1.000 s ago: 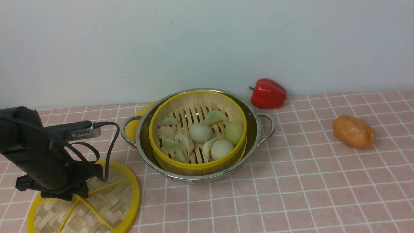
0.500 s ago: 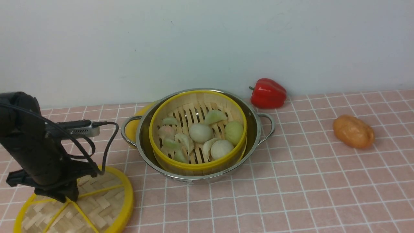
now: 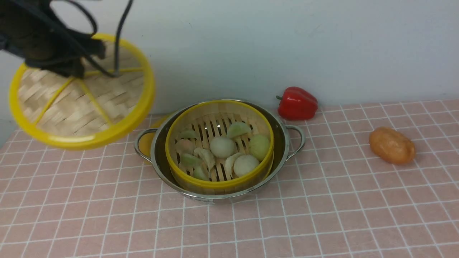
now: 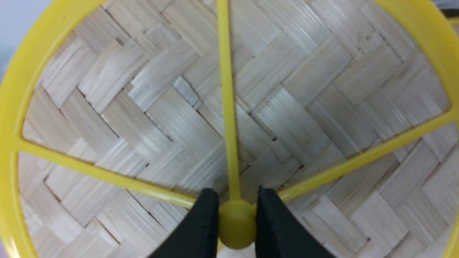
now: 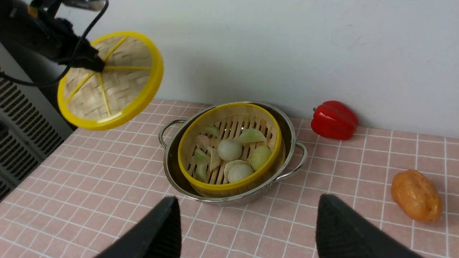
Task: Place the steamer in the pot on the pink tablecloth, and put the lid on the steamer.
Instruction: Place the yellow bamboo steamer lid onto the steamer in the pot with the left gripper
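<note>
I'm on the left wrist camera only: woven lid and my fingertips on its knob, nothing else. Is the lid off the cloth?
Observer: Yes. The lid hangs tilted in the air, left of the pot, clear of the pink tablecloth.
Operator: Is the steamer in the pot?
Observer: It is. The steamer sits inside the pot, uncovered, with its dumplings showing.
Operator: And the other arm?
Observer: The right gripper is open and holds nothing; its camera frames the pot between the fingers.
</note>
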Tool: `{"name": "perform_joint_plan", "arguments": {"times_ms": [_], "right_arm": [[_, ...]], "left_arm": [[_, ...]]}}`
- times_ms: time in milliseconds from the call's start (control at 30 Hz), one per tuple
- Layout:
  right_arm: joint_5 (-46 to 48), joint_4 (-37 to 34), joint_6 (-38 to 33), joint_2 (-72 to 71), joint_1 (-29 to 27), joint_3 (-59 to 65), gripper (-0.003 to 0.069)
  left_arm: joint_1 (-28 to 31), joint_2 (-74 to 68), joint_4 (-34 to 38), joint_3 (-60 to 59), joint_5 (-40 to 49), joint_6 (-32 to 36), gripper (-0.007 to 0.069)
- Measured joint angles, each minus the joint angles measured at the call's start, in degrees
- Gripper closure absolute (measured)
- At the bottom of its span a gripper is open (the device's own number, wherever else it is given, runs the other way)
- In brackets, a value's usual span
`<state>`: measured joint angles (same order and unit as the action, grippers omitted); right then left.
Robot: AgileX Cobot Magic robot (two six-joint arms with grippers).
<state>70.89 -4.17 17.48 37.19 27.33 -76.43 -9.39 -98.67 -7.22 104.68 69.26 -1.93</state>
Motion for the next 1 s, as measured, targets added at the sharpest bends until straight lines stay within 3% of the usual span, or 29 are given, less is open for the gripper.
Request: {"name": "perform_joint_plan", "arguments": {"times_ms": [267,1000], "right_arm": [[0.00,0.00,0.06,0.00,0.00,0.00,0.0168],[0.00,0.00,0.24,0.00,0.00,0.00,0.0168]], "left_arm": [[-15.72,-12.32,-0.05,4.47,-0.20,-1.58,0.0501],[-17.15,-23.15,-1.37,4.62,-8.26,-3.52,0.0501]]}}
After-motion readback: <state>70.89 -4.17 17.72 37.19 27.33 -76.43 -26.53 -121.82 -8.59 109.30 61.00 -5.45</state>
